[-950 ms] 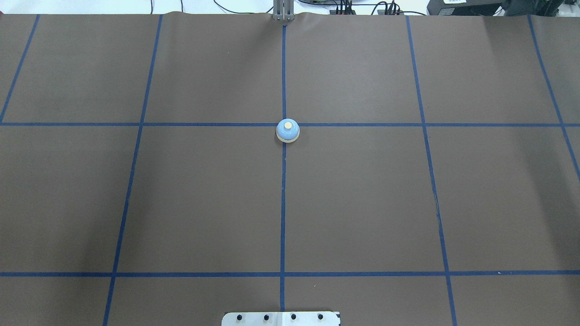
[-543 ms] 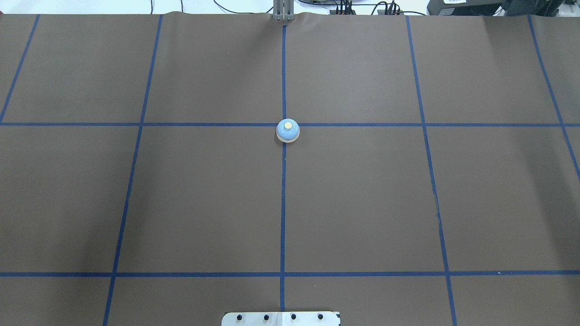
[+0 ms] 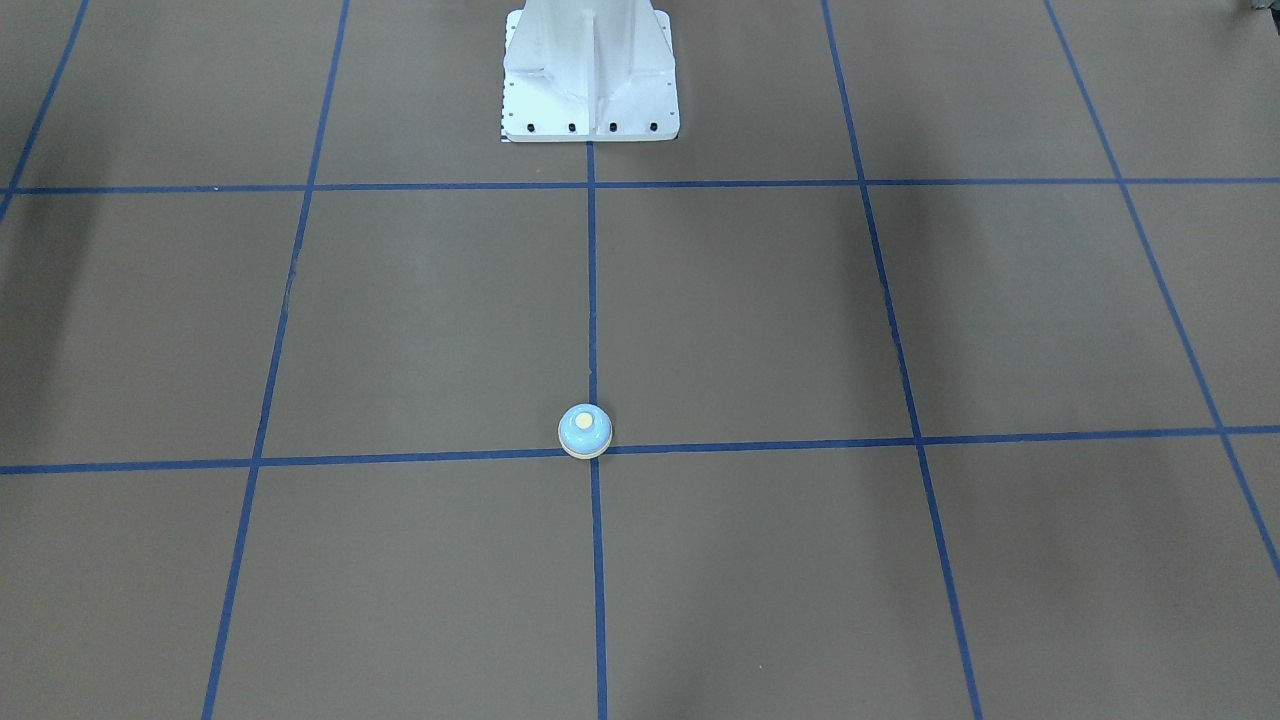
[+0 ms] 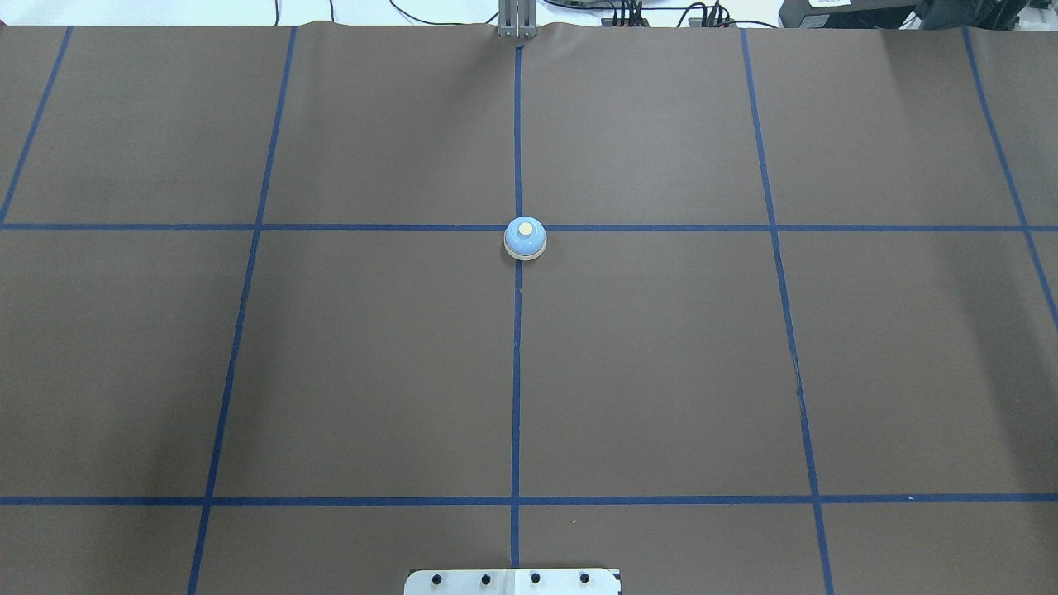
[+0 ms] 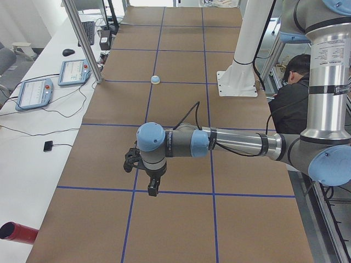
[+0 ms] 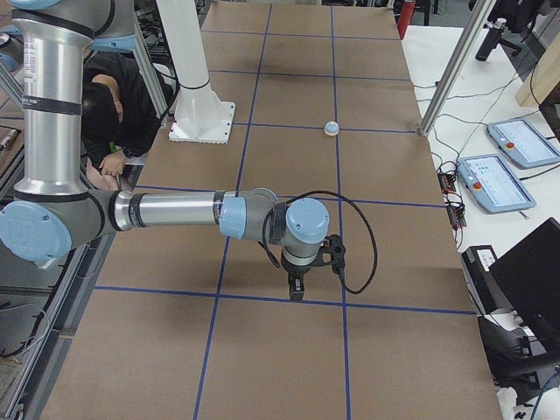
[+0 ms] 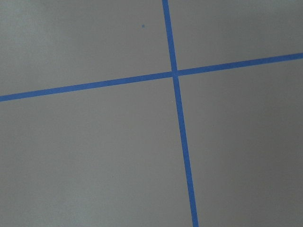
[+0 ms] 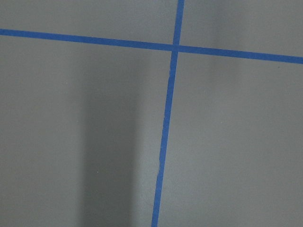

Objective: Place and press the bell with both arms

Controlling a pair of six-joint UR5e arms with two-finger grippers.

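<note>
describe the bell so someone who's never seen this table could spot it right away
On the brown table gridded with blue tape lines, follow the centre line out from the white pedestal to the second crossing. The bell sits there: a small light blue dome with a cream button on top and a cream base rim, rounded and raised, unlike the flat tape around it.

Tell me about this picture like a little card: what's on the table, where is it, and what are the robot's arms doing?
thing on table: bell, upright
bell's spot: on a crossing of the blue tape lines, mid-table
touching the bell: nothing
left gripper: hangs over the table, far from the bell
right gripper: same, at the other end
grippers open or shut: cannot tell
</note>
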